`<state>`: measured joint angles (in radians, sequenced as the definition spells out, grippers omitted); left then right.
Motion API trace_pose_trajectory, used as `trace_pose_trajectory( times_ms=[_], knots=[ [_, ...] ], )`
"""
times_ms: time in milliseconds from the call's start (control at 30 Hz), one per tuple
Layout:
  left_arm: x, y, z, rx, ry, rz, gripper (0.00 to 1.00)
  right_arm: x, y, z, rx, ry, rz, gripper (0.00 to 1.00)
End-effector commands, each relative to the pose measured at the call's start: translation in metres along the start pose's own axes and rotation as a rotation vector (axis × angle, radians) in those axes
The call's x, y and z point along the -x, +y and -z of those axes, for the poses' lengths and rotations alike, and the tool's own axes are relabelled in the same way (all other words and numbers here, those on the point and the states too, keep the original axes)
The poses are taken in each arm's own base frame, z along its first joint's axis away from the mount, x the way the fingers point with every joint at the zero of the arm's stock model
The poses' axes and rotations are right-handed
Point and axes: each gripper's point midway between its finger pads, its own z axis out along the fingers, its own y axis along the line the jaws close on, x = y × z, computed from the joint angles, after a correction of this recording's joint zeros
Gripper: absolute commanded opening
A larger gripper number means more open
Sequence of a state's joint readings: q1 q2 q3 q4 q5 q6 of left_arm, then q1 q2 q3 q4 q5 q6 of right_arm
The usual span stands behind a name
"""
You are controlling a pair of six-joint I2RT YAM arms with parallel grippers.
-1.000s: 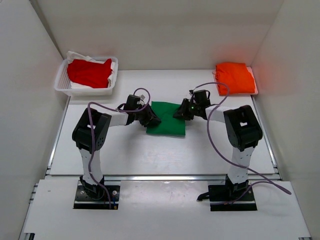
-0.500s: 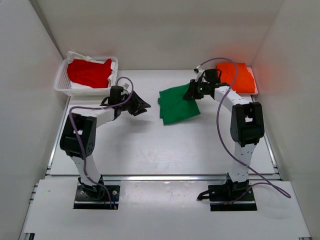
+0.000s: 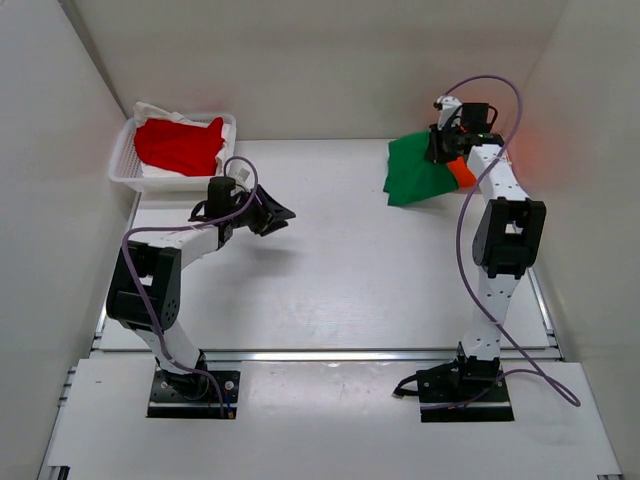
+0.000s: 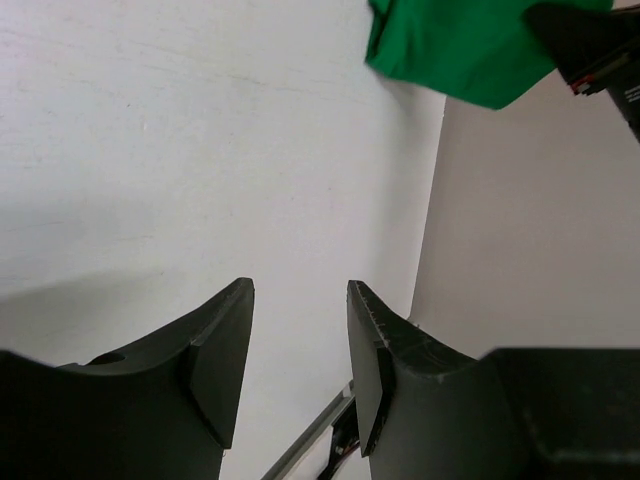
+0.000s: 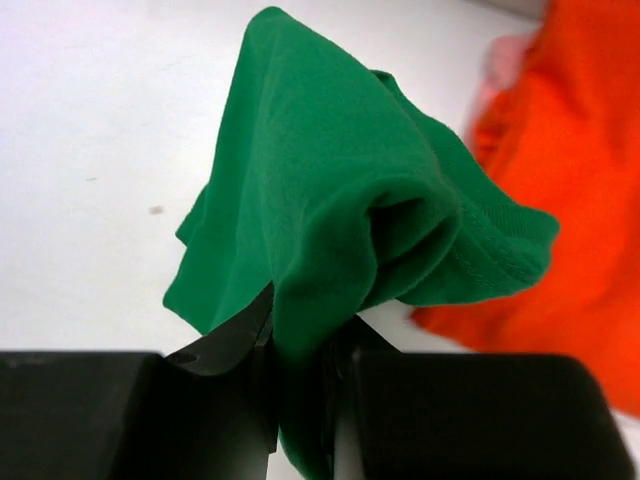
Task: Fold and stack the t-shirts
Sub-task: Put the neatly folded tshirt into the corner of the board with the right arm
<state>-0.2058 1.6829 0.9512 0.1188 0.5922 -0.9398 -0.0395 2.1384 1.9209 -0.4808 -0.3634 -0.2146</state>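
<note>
At least five shirts, progress: probably near the half; two folded and placed, one lifted for stacking, the rest not touched.
White table top (image 3: 350, 290): bare in the middle, good room for spreading cloth; enclosure walls (image 3: 60, 150) close on left, far and right side, so little margin at the far right corner.
White plastic mesh basket (image 3: 122, 172): far left corner, just beside the left wall.
Crumpled red cloth t-shirt (image 3: 180, 145): inside the basket, unfolded; left to fold and stack.
Bright green cloth t-shirt (image 5: 330, 200): hanging bunched from the right gripper (image 5: 300, 345), above the near edge of the orange one; left to lay down squarely.
Folded orange cloth t-shirt (image 5: 590, 190): far right corner, on top of a pale folded one, mostly hidden in the top view.
Right gripper: jaws narrow, pinched on a fold of the green shirt.
Left gripper (image 4: 300, 335): jaws parted, nothing between, over bare table left of centre, well apart from all shirts.
</note>
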Motion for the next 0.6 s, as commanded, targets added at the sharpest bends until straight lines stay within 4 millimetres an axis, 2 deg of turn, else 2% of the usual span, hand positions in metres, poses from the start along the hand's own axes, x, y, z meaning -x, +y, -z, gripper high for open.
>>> trace_pose_trajectory(
  times_ms=[0, 33, 100, 200, 233, 400, 433, 467, 567],
  knots=[
    [-0.005, -0.005, 0.003, -0.032, 0.018, -0.042, 0.53, 0.036, -0.043, 0.012, -0.075, -0.091, 0.114, 0.0],
    [-0.007, -0.001, 0.002, -0.026, 0.024, -0.042, 0.53, 0.033, -0.054, 0.007, -0.094, -0.087, 0.112, 0.0],
    [-0.01, 0.007, 0.001, -0.012, 0.035, -0.035, 0.53, 0.048, -0.076, 0.013, -0.135, -0.125, 0.122, 0.0],
    [-0.014, 0.012, -0.001, -0.005, 0.05, -0.046, 0.53, 0.057, -0.099, 0.013, -0.171, -0.15, 0.124, 0.0],
    [-0.014, 0.017, 0.0, 0.009, 0.048, -0.044, 0.52, 0.054, -0.105, 0.011, -0.181, -0.147, 0.126, 0.0],
    [-0.021, 0.032, -0.004, 0.035, 0.074, -0.024, 0.53, 0.064, -0.137, 0.023, -0.233, -0.194, 0.121, 0.0],
    [-0.021, 0.029, -0.005, 0.025, 0.079, -0.031, 0.53, 0.06, -0.144, 0.024, -0.248, -0.186, 0.117, 0.0],
    [-0.017, 0.032, -0.004, 0.033, 0.066, -0.03, 0.53, 0.057, -0.149, 0.024, -0.255, -0.184, 0.107, 0.0],
    [-0.023, 0.04, -0.007, 0.047, 0.078, -0.016, 0.54, 0.053, -0.167, 0.028, -0.289, -0.188, 0.106, 0.0]
  ],
)
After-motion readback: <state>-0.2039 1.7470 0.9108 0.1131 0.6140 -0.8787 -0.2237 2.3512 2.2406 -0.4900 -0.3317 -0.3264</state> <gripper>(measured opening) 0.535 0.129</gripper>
